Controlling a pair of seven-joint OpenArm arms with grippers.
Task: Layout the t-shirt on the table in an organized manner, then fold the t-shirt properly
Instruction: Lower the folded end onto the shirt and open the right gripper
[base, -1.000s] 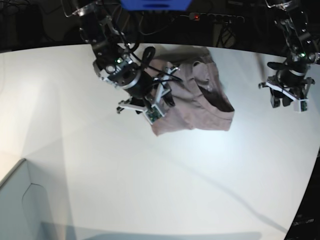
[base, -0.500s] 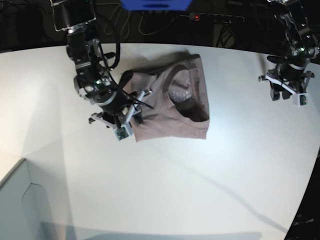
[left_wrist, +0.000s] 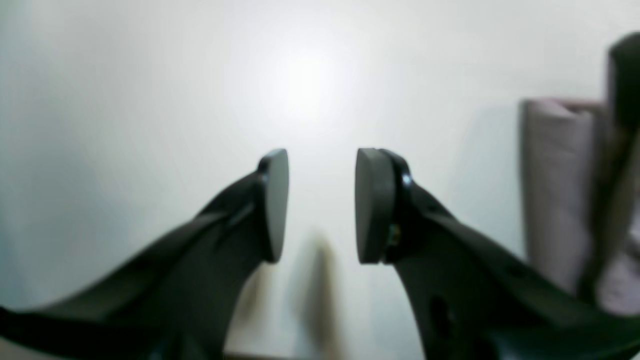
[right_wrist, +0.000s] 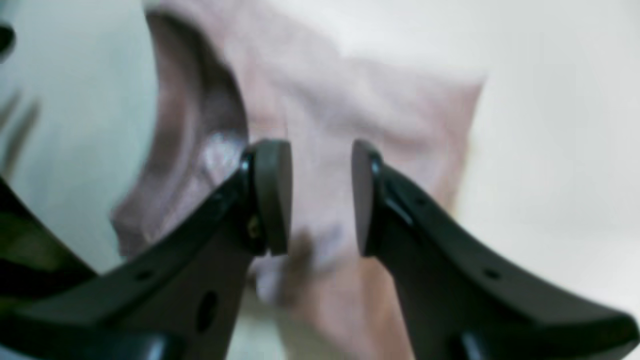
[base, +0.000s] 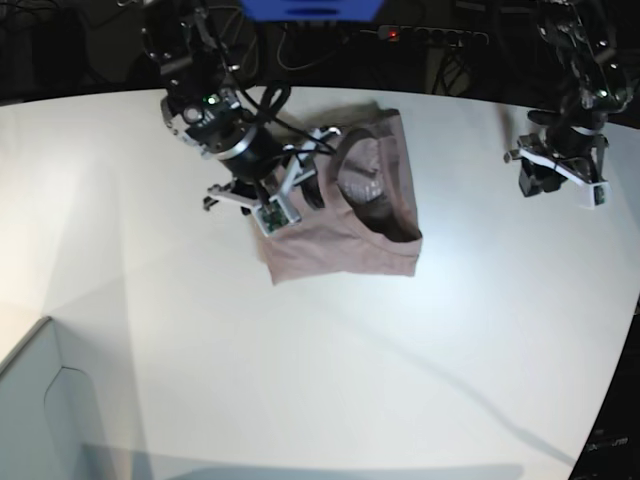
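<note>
Since half a second ago the right gripper (base: 268, 205) has stayed over the t-shirt (base: 345, 250), jaws apart, seemingly empty; left gripper (base: 560, 180) parted, clear. T-shirt bunched mid-table (base: 320, 380), awaiting spreading.

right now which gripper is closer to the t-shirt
Right. The right gripper hangs over the t-shirt, jaws apart; the left gripper hovers off to its side over the bare table.

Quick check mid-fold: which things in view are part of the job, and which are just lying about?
Job:
- t-shirt
- table
- right tool, open over the shirt
- left tool, open over bare table

Lying about:
- grey box corner
- power strip
</note>
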